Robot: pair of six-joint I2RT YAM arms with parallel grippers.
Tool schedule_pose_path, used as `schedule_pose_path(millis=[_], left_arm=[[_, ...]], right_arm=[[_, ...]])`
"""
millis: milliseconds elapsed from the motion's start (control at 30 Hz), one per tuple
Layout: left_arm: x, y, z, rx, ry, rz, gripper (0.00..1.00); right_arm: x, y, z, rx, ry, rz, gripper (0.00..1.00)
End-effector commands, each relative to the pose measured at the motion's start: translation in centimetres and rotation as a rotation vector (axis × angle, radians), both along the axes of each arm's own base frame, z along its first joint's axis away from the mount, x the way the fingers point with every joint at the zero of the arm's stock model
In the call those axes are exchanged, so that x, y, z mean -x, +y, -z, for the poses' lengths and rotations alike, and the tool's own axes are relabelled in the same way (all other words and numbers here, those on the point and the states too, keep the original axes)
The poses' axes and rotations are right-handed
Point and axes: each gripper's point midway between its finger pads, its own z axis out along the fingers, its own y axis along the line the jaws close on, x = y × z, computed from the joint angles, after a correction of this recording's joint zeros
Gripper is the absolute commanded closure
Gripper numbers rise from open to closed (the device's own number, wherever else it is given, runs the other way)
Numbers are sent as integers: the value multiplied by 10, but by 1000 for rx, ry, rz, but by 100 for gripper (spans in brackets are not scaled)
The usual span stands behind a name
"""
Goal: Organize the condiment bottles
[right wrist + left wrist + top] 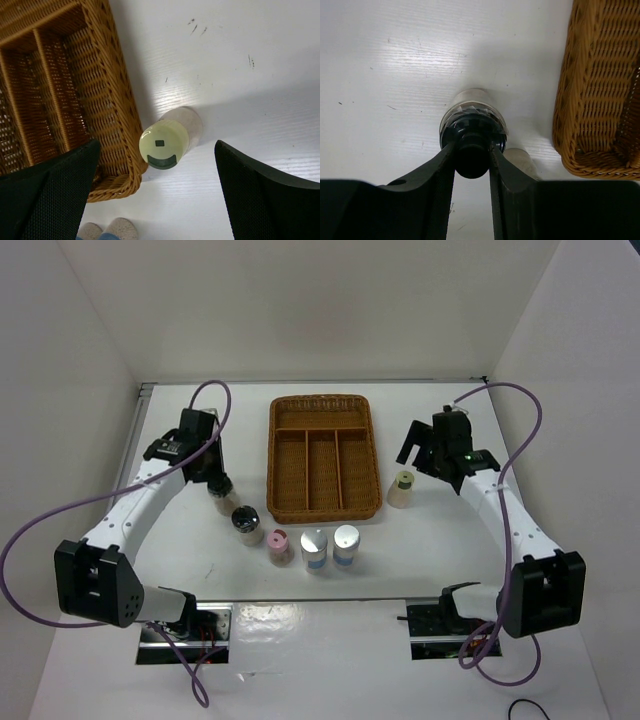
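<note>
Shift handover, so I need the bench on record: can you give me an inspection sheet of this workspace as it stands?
Surface: white table, a few small dark marks, no spills seen.
Job's things: six bottles, none in the tray. The black-capped bottle is gripped. The second black-capped bottle, pink-capped bottle and two silver-topped bottles stand in a row. The yellow-green-capped bottle stands right of the tray.
Clutter: wicker tray; otherwise nothing seen.
Grippers: left gripper shut on the black-capped bottle's cap; right gripper open above the yellow-green-capped bottle.
Cables: purple cables loop from both arms, off the bottles.
Surroundings: white walls.
</note>
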Motion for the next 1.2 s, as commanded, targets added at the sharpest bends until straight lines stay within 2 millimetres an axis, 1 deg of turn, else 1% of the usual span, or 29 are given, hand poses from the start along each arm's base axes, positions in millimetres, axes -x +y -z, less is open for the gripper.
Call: schedule_pose_path(millis=[0,33,67,100,133,167,200,267,367,400,433,533,567,600,667,700,733,767,800,833,867,900,933,967,1033,1067,1100,1133,1167], left_arm=[[-22,-1,-53,16,-144,-23,84],[-26,-5,-58,19,-155,-14,84],[-30,-6,-73,25,-185,-14,84],[-32,-6,-75,19,-183,-7,84],[-35,-7,-84,23,-204,-7,84],[-41,-11,-98,31,-237,1,84],[-42,-13,-105,35,-248,16,84],[-50,-20,-113,37,-262,42,84],[-65,-40,-130,52,-294,94,84],[-71,-46,-125,51,-280,103,84],[-76,-55,-135,58,-302,121,84],[-90,-72,-134,57,-306,146,84],[-95,-80,-144,59,-331,157,84],[-104,-83,-139,57,-325,157,84],[-114,-98,-142,64,-333,181,84],[-117,-99,-142,57,-334,187,84],[-119,-106,-142,60,-335,199,84],[-122,-112,-137,58,-324,209,84],[-127,-115,-141,69,-339,215,84],[-128,-121,-132,65,-320,225,84],[-131,-122,-133,67,-324,225,84],[-131,-128,-128,65,-313,235,83],[-137,-130,-126,66,-316,235,83],[-138,-136,-127,69,-319,246,83],[-146,-140,-117,65,-307,246,83],[-147,-145,-119,69,-314,255,83],[-150,-147,-110,63,-295,256,83],[-153,-153,-113,69,-309,264,83],[-156,-155,-107,66,-299,265,83]], right_arm=[[-5,2,11,6,28,6,1],[-7,3,7,4,19,7,1],[-7,3,7,4,19,7,1],[-7,2,10,13,28,0,1],[-7,2,10,13,28,0,1],[-7,2,10,13,28,0,1],[-7,2,10,13,28,0,1],[-8,2,14,21,36,-6,1],[-6,2,19,25,58,-6,1],[-4,1,26,29,79,-7,1],[-4,5,26,29,79,-16,1],[-4,6,30,24,90,-22,1],[-4,6,33,26,99,-22,1],[-4,6,33,26,99,-22,1],[-3,8,33,19,101,-29,1],[-3,11,33,20,100,-38,1],[-3,11,37,22,111,-38,1],[-1,11,38,23,120,-38,1],[-1,11,38,24,120,-38,1],[-1,12,41,19,132,-44,1],[-1,12,44,20,141,-44,1],[-1,12,44,20,141,-44,1],[0,17,47,15,151,-60,1],[0,17,50,17,160,-60,1],[0,17,50,17,160,-61,1],[0,17,54,19,172,-60,1],[0,17,58,21,184,-60,1],[0,17,58,21,185,-60,1],[0,17,59,27,184,-67,1]])
